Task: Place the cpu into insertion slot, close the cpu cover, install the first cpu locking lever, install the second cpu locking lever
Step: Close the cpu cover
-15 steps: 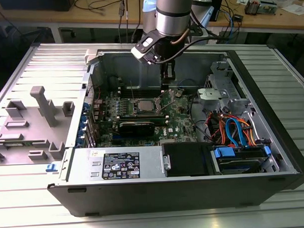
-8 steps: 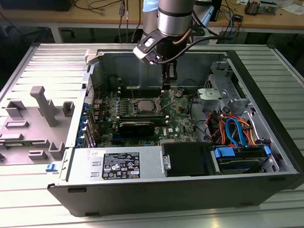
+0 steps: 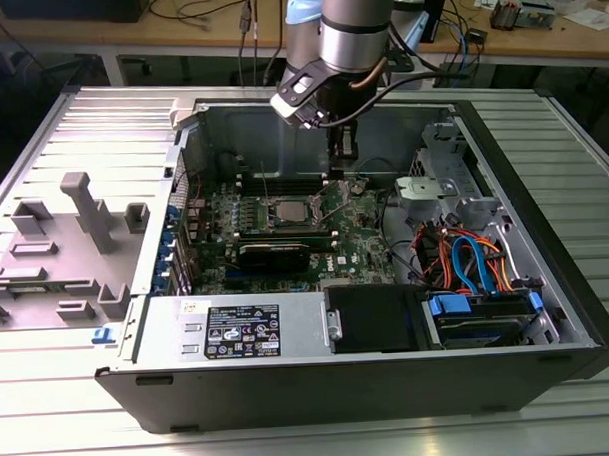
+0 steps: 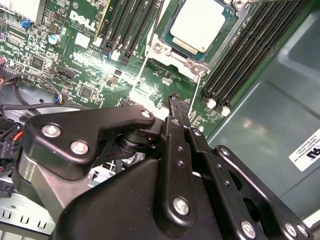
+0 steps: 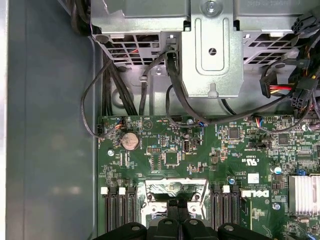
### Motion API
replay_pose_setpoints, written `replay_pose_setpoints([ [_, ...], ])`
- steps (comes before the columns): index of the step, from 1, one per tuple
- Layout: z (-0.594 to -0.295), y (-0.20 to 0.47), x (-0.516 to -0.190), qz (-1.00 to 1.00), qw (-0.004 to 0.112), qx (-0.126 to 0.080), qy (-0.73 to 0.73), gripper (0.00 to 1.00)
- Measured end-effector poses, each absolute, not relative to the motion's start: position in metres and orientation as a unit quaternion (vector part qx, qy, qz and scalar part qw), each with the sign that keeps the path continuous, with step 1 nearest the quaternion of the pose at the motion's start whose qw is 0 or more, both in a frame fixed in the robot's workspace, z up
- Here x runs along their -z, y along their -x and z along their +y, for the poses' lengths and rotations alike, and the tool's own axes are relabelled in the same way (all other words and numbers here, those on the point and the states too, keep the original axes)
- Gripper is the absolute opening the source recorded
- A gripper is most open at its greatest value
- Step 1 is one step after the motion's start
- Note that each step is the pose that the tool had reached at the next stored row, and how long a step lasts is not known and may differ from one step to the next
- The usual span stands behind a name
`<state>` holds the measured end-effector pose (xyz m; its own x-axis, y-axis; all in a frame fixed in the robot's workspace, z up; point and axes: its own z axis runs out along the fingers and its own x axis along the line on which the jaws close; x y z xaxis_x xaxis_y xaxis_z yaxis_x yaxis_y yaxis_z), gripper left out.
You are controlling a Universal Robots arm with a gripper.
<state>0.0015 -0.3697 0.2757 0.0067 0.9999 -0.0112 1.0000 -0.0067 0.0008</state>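
The pin field of the insertion slot (image 4: pixel 159 47) is hidden under the cpu (image 4: pixel 202 24), which sits in it. The cpu cover (image 4: pixel 231 35) stands open, tilted up off the chip. A thin wire lever (image 4: pixel 142 65) slants up away from the socket.

The end effector (image 4: pixel 174 100) hovers just beside the socket over the green board (image 3: pixel 355 246). Its fingers are drawn together and nothing can be seen between them. Its black body blocks much of the second wrist view.

The open computer case (image 3: pixel 320 388) lies on a slatted metal table (image 3: pixel 551 419). Grey fixture blocks (image 3: pixel 84 211) stand at the exterior view's left, and a cluttered wooden table (image 3: pixel 207 21) runs behind. A white printed label (image 3: pixel 243 328) on the power supply is too small to read.
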Motion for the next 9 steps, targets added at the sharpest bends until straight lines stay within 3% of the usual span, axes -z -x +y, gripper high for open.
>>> replay_pose_setpoints([
  [9, -0.3697, -0.0041, -0.2757, 0.705, 0.004, 0.004, -0.709, 0.11],
])
